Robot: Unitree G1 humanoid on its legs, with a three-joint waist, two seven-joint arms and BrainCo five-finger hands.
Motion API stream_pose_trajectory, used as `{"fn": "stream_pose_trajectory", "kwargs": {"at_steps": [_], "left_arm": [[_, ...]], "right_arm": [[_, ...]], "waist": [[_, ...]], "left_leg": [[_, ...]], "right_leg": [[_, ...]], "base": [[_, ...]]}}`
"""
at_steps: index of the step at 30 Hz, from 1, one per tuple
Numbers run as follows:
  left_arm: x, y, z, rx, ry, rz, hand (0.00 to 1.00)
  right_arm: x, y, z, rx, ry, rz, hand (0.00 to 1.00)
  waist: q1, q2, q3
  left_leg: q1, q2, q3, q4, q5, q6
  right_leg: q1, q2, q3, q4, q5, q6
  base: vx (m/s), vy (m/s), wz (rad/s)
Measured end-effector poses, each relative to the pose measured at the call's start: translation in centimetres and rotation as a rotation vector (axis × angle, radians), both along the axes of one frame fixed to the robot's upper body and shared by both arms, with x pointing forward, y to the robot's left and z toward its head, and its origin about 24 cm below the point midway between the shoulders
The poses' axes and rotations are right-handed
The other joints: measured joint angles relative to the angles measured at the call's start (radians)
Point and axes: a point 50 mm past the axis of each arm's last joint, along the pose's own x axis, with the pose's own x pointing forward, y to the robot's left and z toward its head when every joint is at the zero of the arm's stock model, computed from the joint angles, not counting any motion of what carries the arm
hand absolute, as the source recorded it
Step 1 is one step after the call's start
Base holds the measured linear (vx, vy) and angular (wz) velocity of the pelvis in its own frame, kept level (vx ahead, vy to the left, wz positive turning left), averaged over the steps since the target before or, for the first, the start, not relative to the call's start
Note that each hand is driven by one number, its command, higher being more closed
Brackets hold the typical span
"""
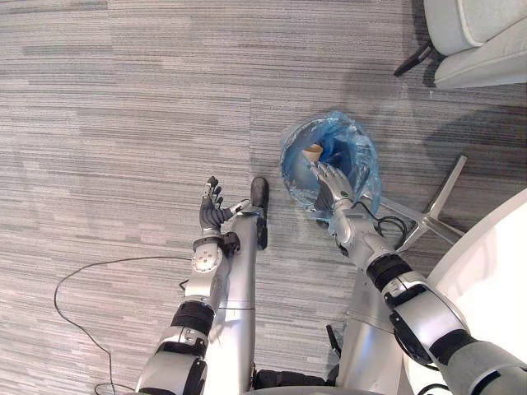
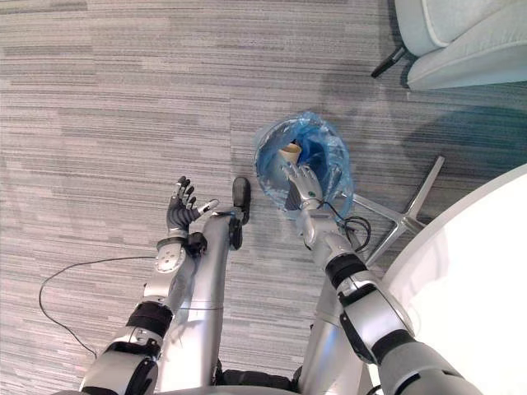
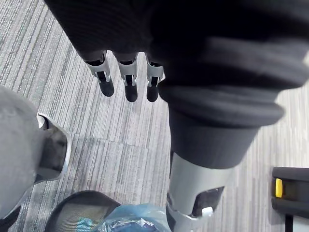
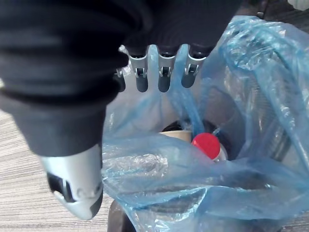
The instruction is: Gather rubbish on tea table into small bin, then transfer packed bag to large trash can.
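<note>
Over the near rim of the small bin (image 1: pixel 288 164) the right hand (image 1: pixel 333 183) is hovering with its fingers held straight and its thumb apart, gripping nothing that I can see. The bin is standing on the grey carpet (image 1: pixel 123 123) just beside the white tea table (image 1: pixel 494 280), and its blue bag (image 4: pixel 159 164) is lying loose and crumpled around the opening. Rubbish is sitting inside it: a tan paper cup (image 1: pixel 312 152) and a bottle with a red cap (image 4: pixel 205 144). The left hand (image 1: pixel 212 210) is hanging over bare carpet, well apart from the bin, fingers spread and empty.

Judging by this, the packing of the bag is about to begin. To do it well, the right hand should be curling round a bunched fold of the plastic rim rather than a single thin layer, and lifting straight up so the bottle is not tipping out. The left hand could be steadying the bin.
</note>
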Motion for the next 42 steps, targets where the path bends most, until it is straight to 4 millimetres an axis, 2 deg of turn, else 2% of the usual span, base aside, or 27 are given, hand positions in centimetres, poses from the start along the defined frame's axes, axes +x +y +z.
{"fn": "stream_pose_trajectory", "kwargs": {"at_steps": [15, 16, 22, 33, 39, 42], "left_arm": [[0.2, 0.3, 0.3, 0.010, -0.013, 0.002, 0.00], [0.2, 0.3, 0.4, 0.012, -0.015, 0.002, 0.00], [0.2, 0.7, 0.5, 0.023, -0.017, 0.005, 0.00], [0.2, 0.6, 0.5, 0.023, -0.018, 0.003, 0.00], [0.2, 0.6, 0.5, 0.022, -0.016, 0.004, 0.00], [0.2, 0.6, 0.4, 0.021, -0.006, 0.003, 0.00]], "right_arm": [[0.5, -1.3, -0.7, -0.045, 0.063, -0.064, 0.00], [0.6, -1.2, -0.6, -0.047, 0.066, -0.066, 1.00], [0.9, -2.0, -0.7, -0.071, 0.101, -0.101, 1.00], [1.0, -2.2, -0.8, -0.069, 0.120, -0.116, 1.00], [1.1, -1.8, -0.4, -0.033, 0.097, -0.108, 1.00], [1.0, -1.1, 0.6, 0.014, 0.038, -0.081, 1.00]], "waist": [[0.002, -0.005, 0.003], [0.002, -0.005, 0.003], [0.002, -0.005, 0.003], [0.003, -0.005, 0.003], [0.003, -0.005, 0.003], [-0.001, -0.005, 0.003]], "left_leg": [[-0.035, 0.000, -0.001, 0.010, 0.000, 0.000], [-0.040, 0.000, -0.001, 0.012, 0.000, 0.000], [-0.070, -0.002, 0.001, 0.035, -0.001, 0.001], [-0.070, 0.000, 0.006, 0.040, -0.001, 0.002], [-0.062, 0.004, 0.007, 0.051, -0.002, 0.003], [-0.045, 0.006, 0.009, 0.059, -0.003, 0.005]], "right_leg": [[-0.032, -0.003, -0.001, 0.010, 0.000, 0.000], [-0.038, -0.003, 0.000, 0.011, 0.000, 0.000], [-0.066, -0.011, 0.003, 0.037, -0.001, 0.001], [-0.069, -0.011, 0.007, 0.040, -0.001, 0.001], [-0.061, -0.009, 0.011, 0.047, -0.001, 0.001], [-0.044, -0.007, 0.012, 0.050, 0.000, 0.001]], "base": [[-0.02, 0.007, 0.00], [0.00, 0.000, 0.00], [-0.02, 0.008, 0.01], [-0.03, 0.013, 0.00], [-0.04, 0.018, -0.02], [-0.05, 0.017, -0.04]]}}
